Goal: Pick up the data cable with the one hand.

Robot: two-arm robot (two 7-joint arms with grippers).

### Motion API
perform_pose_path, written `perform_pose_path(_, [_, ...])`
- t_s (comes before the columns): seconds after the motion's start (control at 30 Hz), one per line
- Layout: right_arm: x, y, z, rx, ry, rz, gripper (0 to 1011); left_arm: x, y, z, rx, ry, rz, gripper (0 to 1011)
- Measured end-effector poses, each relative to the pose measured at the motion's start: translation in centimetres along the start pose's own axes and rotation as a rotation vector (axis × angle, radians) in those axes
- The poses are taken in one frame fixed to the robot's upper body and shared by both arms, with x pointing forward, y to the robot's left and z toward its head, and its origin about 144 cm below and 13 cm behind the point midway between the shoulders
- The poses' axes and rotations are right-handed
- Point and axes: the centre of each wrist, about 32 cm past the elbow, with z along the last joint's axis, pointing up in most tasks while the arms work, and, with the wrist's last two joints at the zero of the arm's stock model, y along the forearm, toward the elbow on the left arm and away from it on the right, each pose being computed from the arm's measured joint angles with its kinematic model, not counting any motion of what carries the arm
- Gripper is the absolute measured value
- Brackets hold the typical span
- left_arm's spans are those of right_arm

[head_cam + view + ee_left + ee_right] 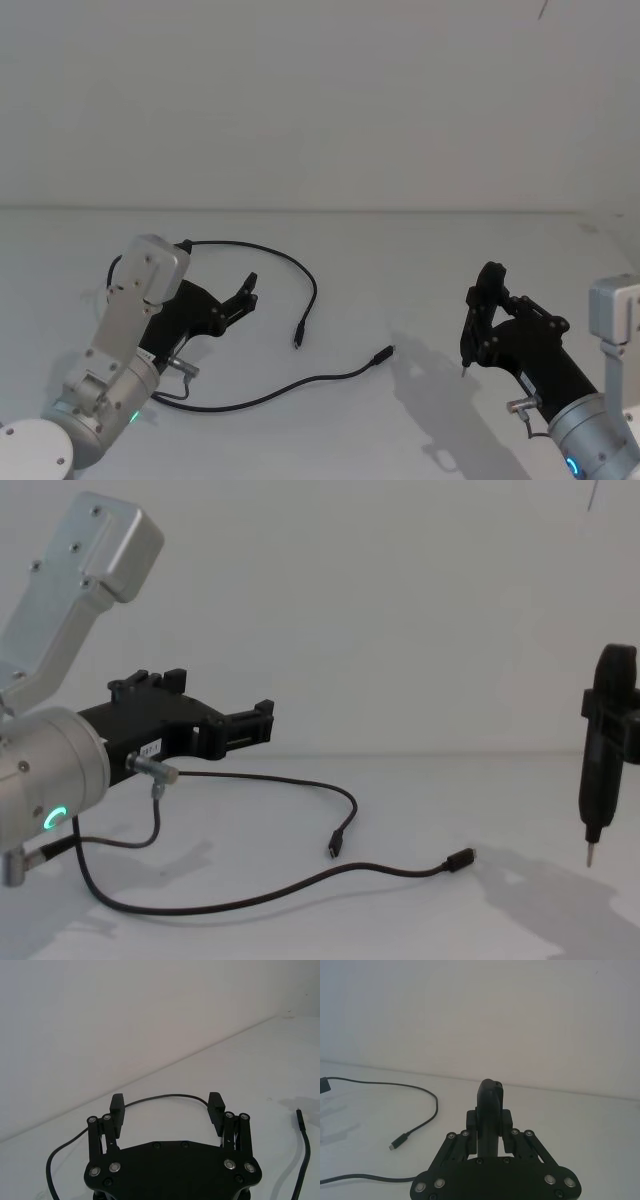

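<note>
The data cable (316,292) lies in a loose loop on the white table, with one plug (298,340) near the middle and the other plug (383,355) a little to its right. My left gripper (247,292) hovers open above the table inside the loop, touching nothing. From its wrist camera, the left gripper (166,1106) has its jaws spread wide, with the cable (150,1098) curving on the table beyond them. In the chest view the left gripper (225,702) hangs well above the cable (280,778). My right gripper (487,305) stays at the right, shut on a black pen-shaped tool (470,345).
The pen-shaped tool (598,750) points its tip down just above the table at the right. A short grey wire (152,780) with a silver connector hangs from the left wrist. A white wall (320,100) closes the far edge of the table.
</note>
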Motion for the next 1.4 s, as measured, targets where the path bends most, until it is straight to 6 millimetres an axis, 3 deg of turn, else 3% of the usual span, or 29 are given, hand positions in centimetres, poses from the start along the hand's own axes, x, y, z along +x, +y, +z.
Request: perform_pose_path(1.4, [0.00,0.00,0.00,0.000,0.000,0.000,279,0.57,0.08,0.50,0.023,-0.003,-0.056,1001])
